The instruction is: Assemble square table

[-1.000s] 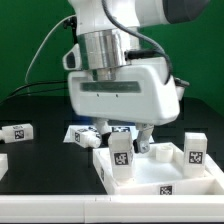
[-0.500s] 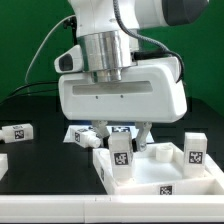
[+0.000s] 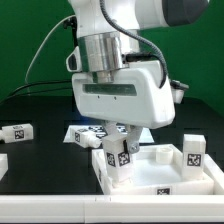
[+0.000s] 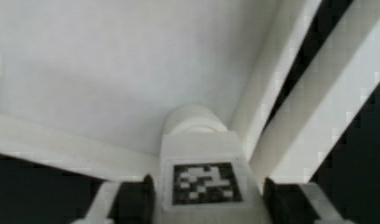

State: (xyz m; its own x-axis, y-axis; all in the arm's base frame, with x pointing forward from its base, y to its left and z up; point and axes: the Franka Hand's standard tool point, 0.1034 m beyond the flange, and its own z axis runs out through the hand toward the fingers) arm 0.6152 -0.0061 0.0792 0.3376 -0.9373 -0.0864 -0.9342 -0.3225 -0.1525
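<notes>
**Gripper around a standing leg**

The wrist view is blurry, and it shows only the ends of the fingers (image 4: 119, 203), cut off at the edge. The gripper (image 3: 121, 148) has one finger on each side of a leg (image 3: 121, 161). The fingers are closed on it, and they squeeze it. The leg stands on the tabletop (image 3: 165, 180), at its near corner on the exterior view's left.

I'm seeing a white tabletop (image 3: 160, 176), white leg (image 3: 120, 160) with black-and-white checker tag (image 4: 206, 182), black bench (image 3: 45, 180), green backdrop (image 3: 15, 30).
</notes>
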